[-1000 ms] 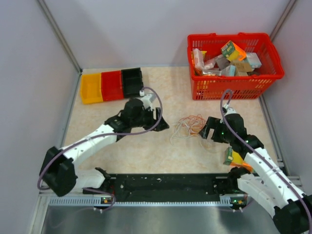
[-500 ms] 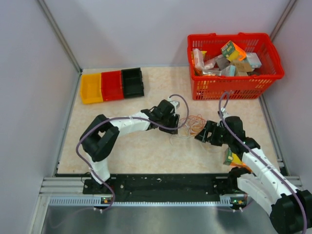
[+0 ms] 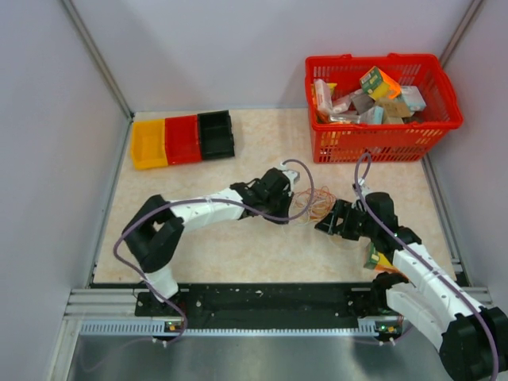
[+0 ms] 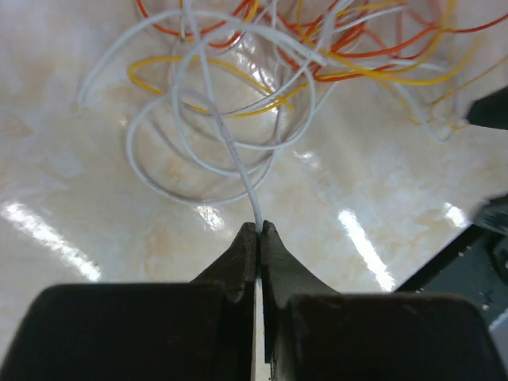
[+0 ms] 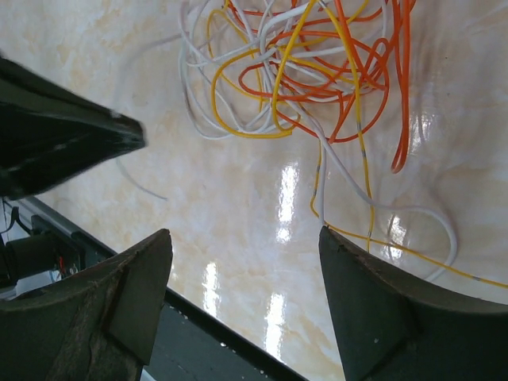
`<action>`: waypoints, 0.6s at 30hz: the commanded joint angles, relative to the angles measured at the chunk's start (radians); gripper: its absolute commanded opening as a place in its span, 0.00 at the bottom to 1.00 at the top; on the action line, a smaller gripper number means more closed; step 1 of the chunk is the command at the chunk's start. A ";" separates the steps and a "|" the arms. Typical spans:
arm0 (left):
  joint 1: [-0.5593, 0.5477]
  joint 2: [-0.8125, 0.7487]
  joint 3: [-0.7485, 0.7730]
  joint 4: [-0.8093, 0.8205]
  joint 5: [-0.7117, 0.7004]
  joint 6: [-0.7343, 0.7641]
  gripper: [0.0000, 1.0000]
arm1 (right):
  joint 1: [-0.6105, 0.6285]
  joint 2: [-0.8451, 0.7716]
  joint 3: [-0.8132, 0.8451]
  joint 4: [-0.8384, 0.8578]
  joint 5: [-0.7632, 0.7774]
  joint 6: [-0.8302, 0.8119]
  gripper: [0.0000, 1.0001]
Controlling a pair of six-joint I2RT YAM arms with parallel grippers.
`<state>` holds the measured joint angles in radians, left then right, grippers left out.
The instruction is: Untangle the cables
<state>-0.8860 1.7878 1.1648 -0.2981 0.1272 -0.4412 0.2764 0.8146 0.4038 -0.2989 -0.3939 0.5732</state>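
The cables [image 3: 312, 203] lie snarled together on the table between my two grippers, with white, orange, yellow and red strands. In the left wrist view a white cable [image 4: 214, 119] forms loose loops, and one strand runs down into my left gripper [image 4: 259, 228], which is shut on it. The orange and yellow cables [image 4: 357, 63] lie beyond. My left gripper [image 3: 294, 212] sits at the tangle's left edge. My right gripper [image 5: 244, 234] is open just above the table with nothing between its fingers, short of the tangle [image 5: 302, 71]. From above, the right gripper [image 3: 328, 226] is at the tangle's lower right.
A red basket [image 3: 373, 144] full of packaged goods stands at the back right. Yellow [image 3: 148, 144], red [image 3: 182, 139] and black [image 3: 215, 133] bins sit in a row at the back left. A small green-orange box [image 3: 373, 255] lies beside the right arm.
My left arm swung right to the tangle, and its gripper went from open to shut on a white strand. The right gripper edged left toward the cables.
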 commanded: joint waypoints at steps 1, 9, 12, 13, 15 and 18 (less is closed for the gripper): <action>0.005 -0.250 0.079 -0.059 -0.032 0.047 0.00 | 0.003 0.009 0.012 0.052 -0.005 0.001 0.74; 0.005 -0.551 0.150 0.062 0.221 0.047 0.00 | 0.032 0.093 0.064 0.145 0.039 0.043 0.82; 0.005 -0.640 0.157 0.141 0.322 0.030 0.00 | 0.032 0.184 0.081 0.187 0.153 0.095 0.84; 0.004 -0.668 0.156 0.161 0.356 0.029 0.00 | 0.029 0.217 0.095 0.187 0.200 0.128 0.84; 0.004 -0.728 0.156 0.198 0.391 0.032 0.00 | 0.015 0.289 0.116 0.185 0.246 0.184 0.84; 0.002 -0.827 0.176 0.183 0.400 0.073 0.00 | 0.006 0.348 0.132 0.195 0.337 0.228 0.83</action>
<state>-0.8799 1.0664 1.2976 -0.1936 0.4377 -0.4034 0.2913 1.1225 0.4828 -0.1562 -0.2066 0.7200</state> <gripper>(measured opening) 0.013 0.834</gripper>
